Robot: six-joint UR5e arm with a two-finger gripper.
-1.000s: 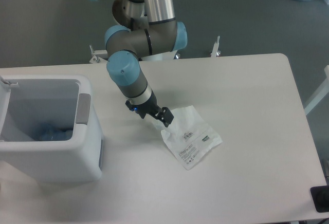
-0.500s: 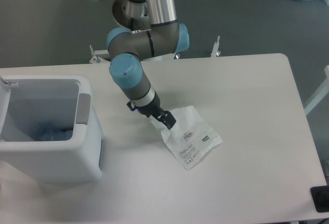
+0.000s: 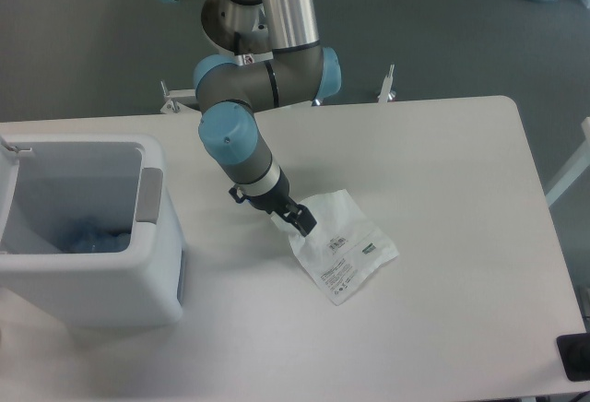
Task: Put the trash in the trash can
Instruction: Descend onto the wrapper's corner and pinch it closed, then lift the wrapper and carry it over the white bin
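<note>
The single fixed camera looks down at a white desk (image 3: 442,328) that fills most of the frame, with grey floor above it. At the left edge stands the trash can (image 3: 101,287), a boxy white bin with rounded corners and a thick rim, its grey tab (image 3: 150,195) on the rim side that faces the middle of the picture. Inside, toward the lower right of its hollow, lies something bluish and translucent (image 3: 92,236) that may be the bottle, though it is too blurred to be sure. Just right of centre the pouch (image 3: 343,245) lies flat on the desk, white and translucent, slightly crumpled, with a small printed label near its lower right part. The arm comes down from the top centre of the frame, its silver tube and blue-capped joints bending toward the middle, and the dark gripper (image 3: 300,224) sits at the upper left corner of the pouch, touching or just over its edge. The gripper's fingertips are small and dark against the plastic, so I cannot tell whether they are parted or pinched on the pouch. The pouch and the trash can are well apart, with bare desk between them. At the lower right corner of the frame a small black object (image 3: 576,358) pokes in at the desk's edge.
</note>
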